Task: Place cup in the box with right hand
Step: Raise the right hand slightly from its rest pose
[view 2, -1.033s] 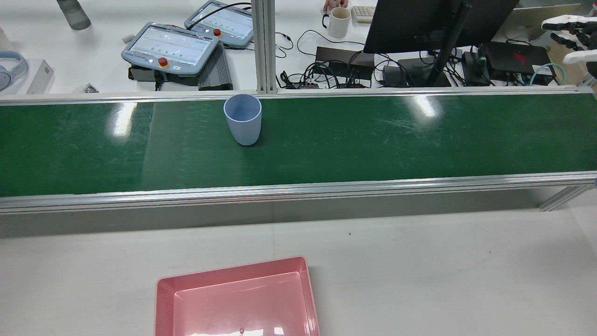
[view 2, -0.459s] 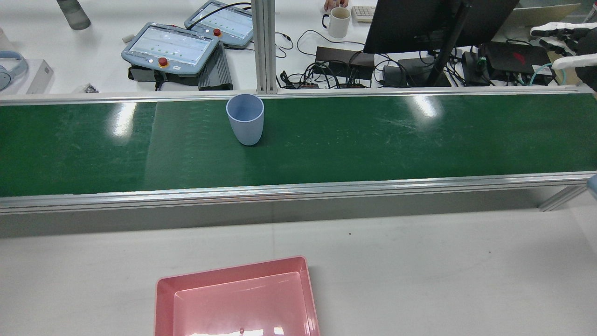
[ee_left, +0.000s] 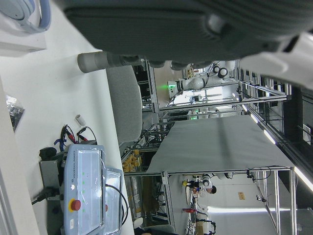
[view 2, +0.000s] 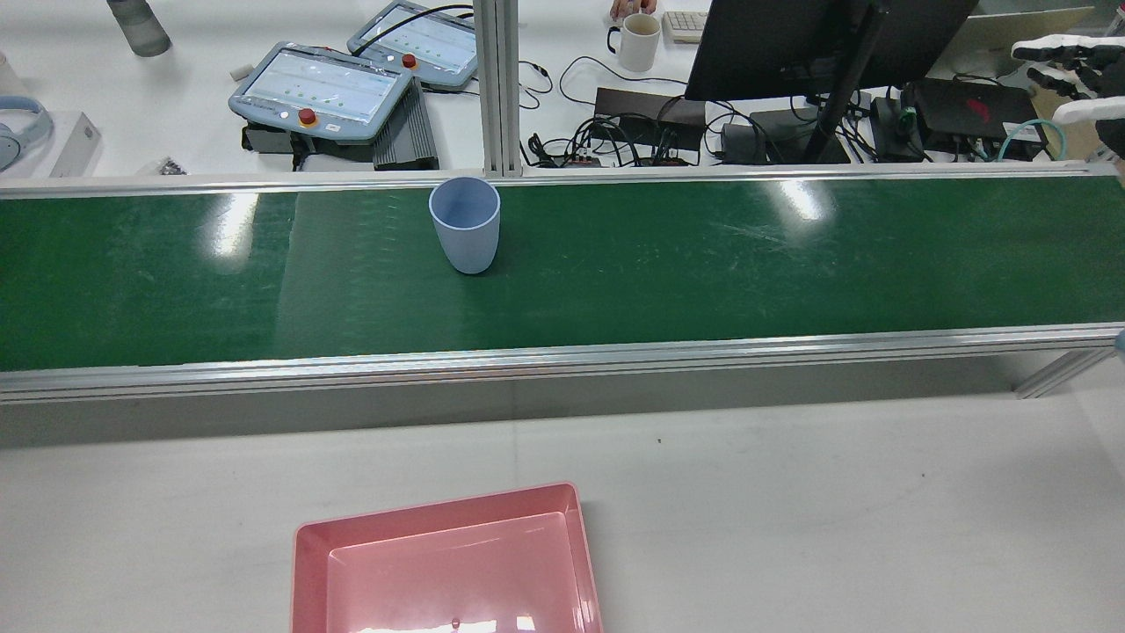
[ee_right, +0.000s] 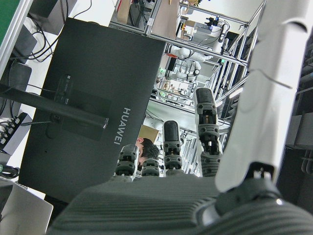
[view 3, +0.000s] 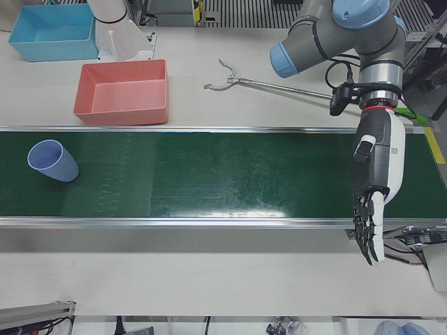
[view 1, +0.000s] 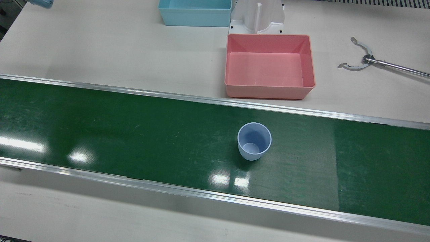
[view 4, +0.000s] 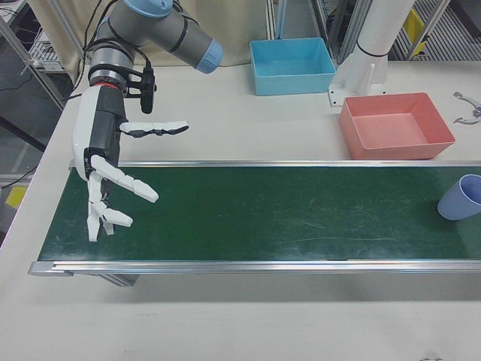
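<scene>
- The pale blue plastic cup (view 1: 254,141) stands upright, mouth up, on the green conveyor belt (view 1: 134,134), about midway along it; it looks empty, with only its bare floor showing from above.
- Judged from its thin wall and plain moulded look, it should be light and fairly stiff, with a smooth, somewhat slippery side (a pinch too near the rim might flex it or tip it over).
- It tapers toward the base and has no handle, so the sensible hold is a wrap around the middle of the wall, fingers on one side and thumb opposite, coming in from the side.
- The right hand (view 4: 113,177) hangs over the far end of the belt, well apart from the cup, fingers spread and holding nothing.
- The left hand (view 3: 372,202) hangs at the opposite end of the belt, fingers extended downward, also holding nothing.
- The pink box (view 1: 269,65) sits on the white table (view 1: 100,43) just beside the belt rail, near the cup; it is empty and open-topped, so the cup can go straight down into it.
- A light blue box (view 1: 195,12) sits further back, and nothing shows in the part of it that is visible.
</scene>
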You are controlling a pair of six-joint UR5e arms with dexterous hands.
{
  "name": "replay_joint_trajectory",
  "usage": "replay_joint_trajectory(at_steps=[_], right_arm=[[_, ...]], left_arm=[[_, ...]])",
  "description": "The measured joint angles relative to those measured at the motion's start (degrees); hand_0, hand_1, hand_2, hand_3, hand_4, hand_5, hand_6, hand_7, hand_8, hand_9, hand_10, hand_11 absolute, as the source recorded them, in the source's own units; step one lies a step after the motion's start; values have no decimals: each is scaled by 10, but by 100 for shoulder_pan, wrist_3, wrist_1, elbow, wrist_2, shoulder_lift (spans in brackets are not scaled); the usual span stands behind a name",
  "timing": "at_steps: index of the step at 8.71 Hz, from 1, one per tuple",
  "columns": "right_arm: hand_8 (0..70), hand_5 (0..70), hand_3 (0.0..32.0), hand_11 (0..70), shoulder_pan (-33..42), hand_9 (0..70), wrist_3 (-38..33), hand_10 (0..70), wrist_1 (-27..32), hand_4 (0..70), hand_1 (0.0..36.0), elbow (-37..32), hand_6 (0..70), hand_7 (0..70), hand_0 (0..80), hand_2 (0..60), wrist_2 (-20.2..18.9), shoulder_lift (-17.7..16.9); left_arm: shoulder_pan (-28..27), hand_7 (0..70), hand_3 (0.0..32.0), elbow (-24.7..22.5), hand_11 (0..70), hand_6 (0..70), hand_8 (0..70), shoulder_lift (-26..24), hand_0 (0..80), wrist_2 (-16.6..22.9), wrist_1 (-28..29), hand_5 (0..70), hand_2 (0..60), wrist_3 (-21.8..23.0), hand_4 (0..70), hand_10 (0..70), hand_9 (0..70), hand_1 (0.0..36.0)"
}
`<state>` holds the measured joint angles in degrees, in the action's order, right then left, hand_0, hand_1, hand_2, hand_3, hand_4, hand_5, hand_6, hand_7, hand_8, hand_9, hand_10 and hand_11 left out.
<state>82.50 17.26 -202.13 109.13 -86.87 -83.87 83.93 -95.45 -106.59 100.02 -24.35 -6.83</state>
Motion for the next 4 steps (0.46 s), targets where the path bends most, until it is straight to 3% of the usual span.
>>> replay_joint_trajectory(at_steps=[1,3,4], right_arm=[[25,57,0,129,82,104,27,76,-1,360,133,40,112,464,565,0,-57,40],[26,56,0,131,132,103,48,79,1,372,130,70,110,453,559,0,-94,93],[22,55,0,128,128,85,56,77,53,357,125,53,97,383,552,0,-99,95]], left_arm=[[1,0,0,0,0,0,0,0,0,0,0,0,0,-2,0,0,0,0],[1,0,0,0,0,0,0,1,0,0,0,0,0,3,0,0,0,0],[1,0,0,0,0,0,0,0,0,0,0,0,0,2,0,0,0,0]])
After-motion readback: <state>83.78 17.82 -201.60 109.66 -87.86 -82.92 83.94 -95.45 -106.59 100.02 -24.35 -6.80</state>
